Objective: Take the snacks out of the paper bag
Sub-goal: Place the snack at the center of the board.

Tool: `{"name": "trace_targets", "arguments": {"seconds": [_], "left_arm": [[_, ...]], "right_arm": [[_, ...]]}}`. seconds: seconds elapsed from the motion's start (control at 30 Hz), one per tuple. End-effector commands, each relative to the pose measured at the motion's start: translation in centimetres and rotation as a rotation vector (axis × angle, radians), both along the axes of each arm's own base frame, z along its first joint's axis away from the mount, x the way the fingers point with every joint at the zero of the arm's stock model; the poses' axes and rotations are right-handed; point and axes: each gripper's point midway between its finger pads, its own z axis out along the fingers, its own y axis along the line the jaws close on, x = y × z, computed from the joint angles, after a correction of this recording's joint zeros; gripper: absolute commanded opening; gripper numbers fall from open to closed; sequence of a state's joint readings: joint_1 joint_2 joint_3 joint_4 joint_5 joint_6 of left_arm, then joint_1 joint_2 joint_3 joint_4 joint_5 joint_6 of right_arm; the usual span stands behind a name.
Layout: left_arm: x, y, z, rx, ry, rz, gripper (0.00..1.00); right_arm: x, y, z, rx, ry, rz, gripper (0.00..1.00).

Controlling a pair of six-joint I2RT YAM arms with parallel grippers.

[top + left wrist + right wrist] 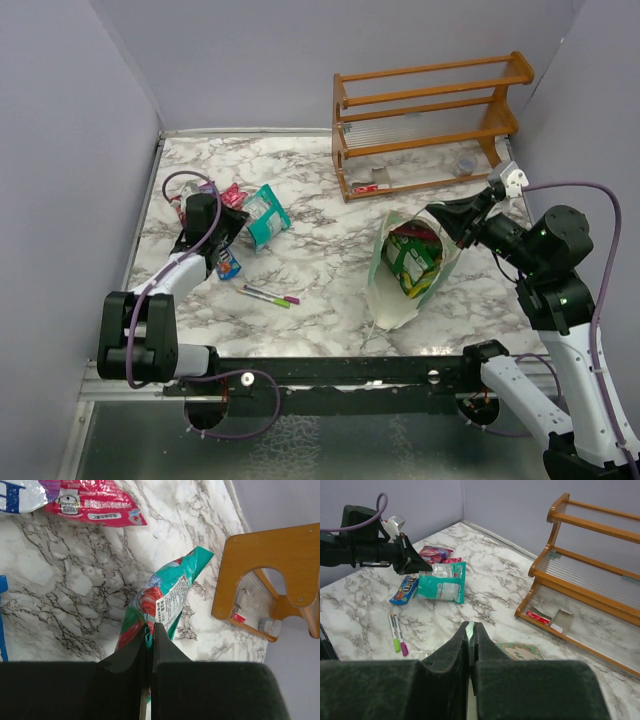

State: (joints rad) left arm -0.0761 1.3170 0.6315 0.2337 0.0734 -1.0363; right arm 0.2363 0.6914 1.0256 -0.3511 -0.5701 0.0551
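Note:
The pale green paper bag [392,300] stands open right of centre, with green snacks [410,258] showing inside. My right gripper [437,213] is shut on the bag's far rim; a strip of pale green paper [471,628] sits pinched between its fingers. At the left, my left gripper [243,223] is shut on the edge of a teal snack packet [268,215], which is held up off the marble. In the left wrist view the teal packet [170,595] runs out from the closed jaws. Pink packets [232,195] and a blue packet [228,264] lie beside it.
Two marker pens [270,296], green and purple, lie on the marble between the arms. An orange wooden rack [430,120] stands at the back right with a small red-and-white item [538,616] on its bottom shelf. Grey walls close in both sides.

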Motion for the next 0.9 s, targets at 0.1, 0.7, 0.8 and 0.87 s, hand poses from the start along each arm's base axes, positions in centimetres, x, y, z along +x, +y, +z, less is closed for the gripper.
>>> {"name": "trace_targets", "arguments": {"seconds": [0.1,0.7,0.8,0.87], "left_arm": [[0.8,1.5,0.0,0.055,0.004,0.037,0.18],[-0.1,-2.6,6.8,0.005,-0.149,-0.169,0.93],[-1.2,-4.8,7.9,-0.006,-0.182,-0.216,0.93],[-2.1,-6.5,9.2,0.009,-0.229,-0.258,0.92]], "right_arm": [[-1.3,0.1,2.9,0.025,-0.106,0.022,0.02],[0.9,-0.5,3.3,0.080,-0.062,-0.061,0.02],[2.1,-1.2,3.3,0.085,-0.041,-0.123,0.02],[2.9,-1.7,3.5,0.083,-0.034,-0.161,0.01]]}}
